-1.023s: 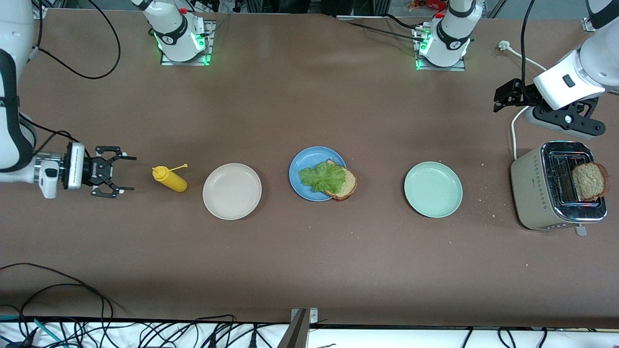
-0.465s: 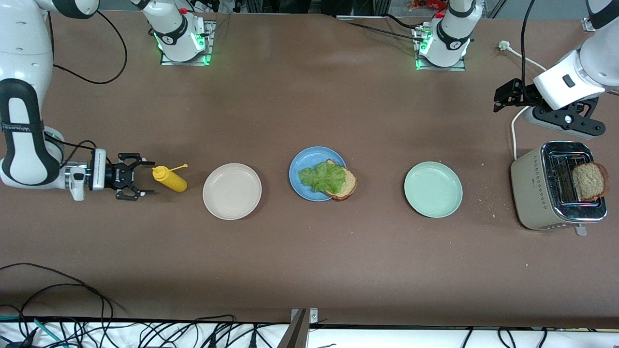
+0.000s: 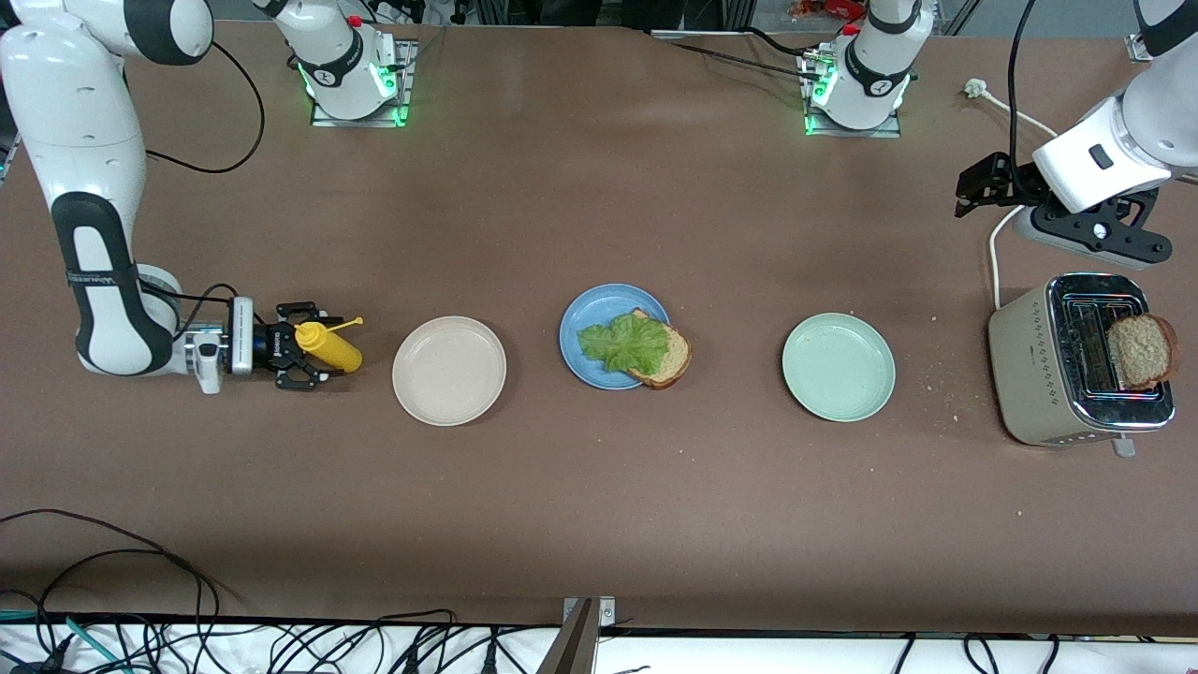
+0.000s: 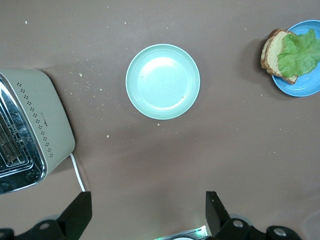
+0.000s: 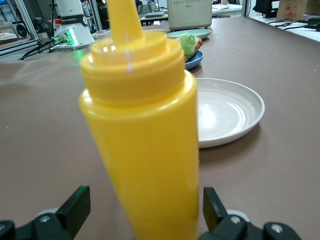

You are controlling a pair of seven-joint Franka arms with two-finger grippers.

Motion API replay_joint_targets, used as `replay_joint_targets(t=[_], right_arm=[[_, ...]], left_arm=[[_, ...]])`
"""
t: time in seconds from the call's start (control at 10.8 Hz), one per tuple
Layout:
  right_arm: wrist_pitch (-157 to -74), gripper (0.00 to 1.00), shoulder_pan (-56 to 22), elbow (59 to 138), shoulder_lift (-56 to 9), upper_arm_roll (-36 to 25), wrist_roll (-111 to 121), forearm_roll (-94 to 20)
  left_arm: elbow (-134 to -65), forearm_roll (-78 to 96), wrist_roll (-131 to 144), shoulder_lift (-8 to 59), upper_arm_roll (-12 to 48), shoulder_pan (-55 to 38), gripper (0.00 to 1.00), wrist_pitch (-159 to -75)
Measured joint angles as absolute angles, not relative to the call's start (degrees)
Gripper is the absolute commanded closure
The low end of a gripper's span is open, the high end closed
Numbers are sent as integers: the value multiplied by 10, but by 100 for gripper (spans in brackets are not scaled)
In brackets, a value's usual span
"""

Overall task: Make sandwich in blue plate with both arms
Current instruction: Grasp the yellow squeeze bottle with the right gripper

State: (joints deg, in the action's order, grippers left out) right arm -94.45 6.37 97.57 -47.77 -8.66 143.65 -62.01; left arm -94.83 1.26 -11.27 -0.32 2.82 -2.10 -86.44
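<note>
Since a second ago my right gripper [image 3: 316,352] has moved up to the yellow plastic squeeze bottle [image 3: 328,345]; its released jaws now stand either side of it. From the bottle toward the left arm's end: beige plate [image 3: 449,371], then round blue plate [image 3: 590,323] with bread slice [image 3: 666,356] and lettuce [image 3: 622,342]. The left gripper [image 4: 147,215] waits, open, over the table near the toaster [image 3: 1067,374]. The front and right wrist views show the bottle between the fingers [image 5: 75,205].

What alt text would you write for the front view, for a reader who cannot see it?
The right gripper sits open around a yellow squeeze bottle at the right arm's end of the table. Mid-table, the blue plate holds bread and lettuce; the left gripper waits open above the toaster.
</note>
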Motion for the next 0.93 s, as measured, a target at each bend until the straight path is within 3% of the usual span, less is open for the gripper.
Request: replay_joint_targets(t=[0.19, 0.28, 0.65, 0.93], right_arm=[[-945, 86, 53, 975, -484, -86, 1440, -633], [-945, 99, 50, 974, -484, -86, 1441, -639], [-947, 100, 48, 964, -481, -87, 1438, -644], [-949, 100, 38, 958, -458, -88, 1309, -586]], left_arm=[[-948, 13, -113, -3, 28, -21, 0, -864], [-948, 13, -113, -3, 28, -21, 0, -864], [-948, 13, -113, -3, 28, -21, 0, -864], [-948, 13, -113, -3, 28, -21, 0, -864]])
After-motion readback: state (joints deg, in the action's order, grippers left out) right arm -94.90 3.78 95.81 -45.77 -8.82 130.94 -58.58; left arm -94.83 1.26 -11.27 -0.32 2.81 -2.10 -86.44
